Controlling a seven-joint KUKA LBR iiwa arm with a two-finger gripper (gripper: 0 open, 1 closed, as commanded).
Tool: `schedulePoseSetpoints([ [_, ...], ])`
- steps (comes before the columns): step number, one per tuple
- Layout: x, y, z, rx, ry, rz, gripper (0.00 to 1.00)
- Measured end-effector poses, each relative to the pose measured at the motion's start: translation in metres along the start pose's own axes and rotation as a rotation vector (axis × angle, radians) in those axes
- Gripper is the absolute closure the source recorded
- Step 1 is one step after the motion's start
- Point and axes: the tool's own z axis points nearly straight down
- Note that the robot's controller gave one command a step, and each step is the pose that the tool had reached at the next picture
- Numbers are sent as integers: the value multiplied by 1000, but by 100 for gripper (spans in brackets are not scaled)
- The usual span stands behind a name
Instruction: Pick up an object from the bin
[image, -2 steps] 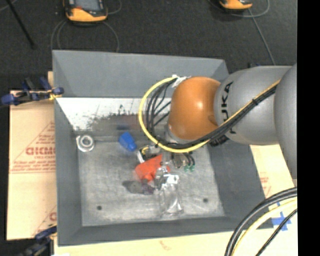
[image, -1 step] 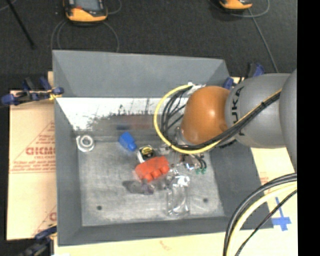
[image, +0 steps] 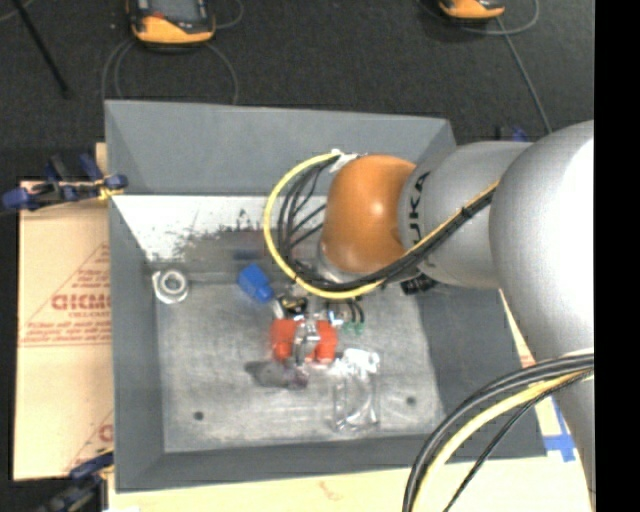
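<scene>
Grey metal bin (image: 135, 330), speckled floor. Pincer (image: 312, 342) low at bin centre, beneath orange wrist cover (image: 365, 215); opening: cannot tell. Red blocky object (image: 285, 340) mid-bin, against pincer on view's left. Blue piece (image: 255, 284) just up-left. Dark grey scrap (image: 268, 373) below. Clear plastic wrapping (image: 355, 395) lower right. White ring (image: 171, 285) well apart, left.

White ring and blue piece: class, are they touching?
Apart. The camera view shows a plain gap between the white ring and the blue piece.
</scene>
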Motion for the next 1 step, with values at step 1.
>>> schedulePoseSetpoints([
  [1,1,0,1,-1,3,2,100],
])
